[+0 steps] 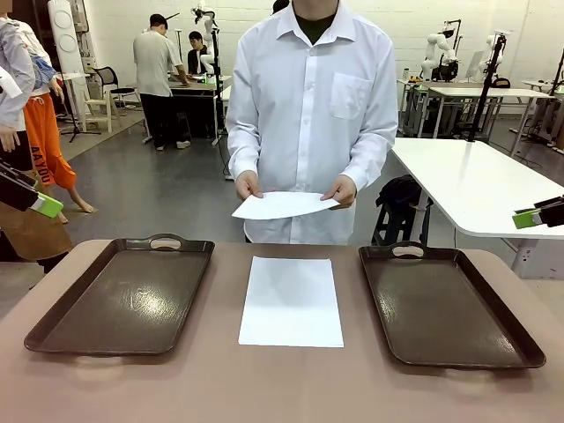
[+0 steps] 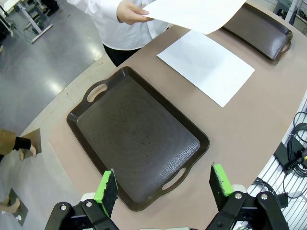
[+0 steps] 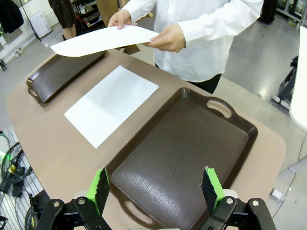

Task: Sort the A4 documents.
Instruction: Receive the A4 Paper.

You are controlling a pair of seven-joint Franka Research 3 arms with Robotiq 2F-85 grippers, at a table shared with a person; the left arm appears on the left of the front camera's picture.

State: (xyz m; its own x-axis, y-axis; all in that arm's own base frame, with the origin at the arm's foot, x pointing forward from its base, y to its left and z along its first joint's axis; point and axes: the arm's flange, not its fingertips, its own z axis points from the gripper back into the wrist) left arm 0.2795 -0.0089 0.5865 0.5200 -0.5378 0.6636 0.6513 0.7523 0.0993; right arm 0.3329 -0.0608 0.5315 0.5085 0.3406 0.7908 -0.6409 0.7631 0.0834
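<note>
One A4 document [image 1: 292,300] [image 2: 206,65] [image 3: 111,103] lies flat on the table between two dark brown trays. The person at the far side holds a second A4 document [image 1: 284,205] [image 2: 195,13] [image 3: 101,40] in both hands above the table's far edge. My left gripper [image 2: 164,188] hangs open high above the left tray [image 1: 123,296] [image 2: 136,136], nothing between its green pads; its tip shows at the left edge of the front view [image 1: 46,205]. My right gripper [image 3: 156,188] is open above the right tray [image 1: 445,305] [image 3: 184,155], its tip at the right edge [image 1: 529,218].
The brown table [image 1: 282,388] has a rounded edge. Cables [image 2: 292,153] lie on a slatted metal frame beyond its near edge, between my arms. A white table [image 1: 476,181] stands behind on the right. Other people and equipment are in the room beyond.
</note>
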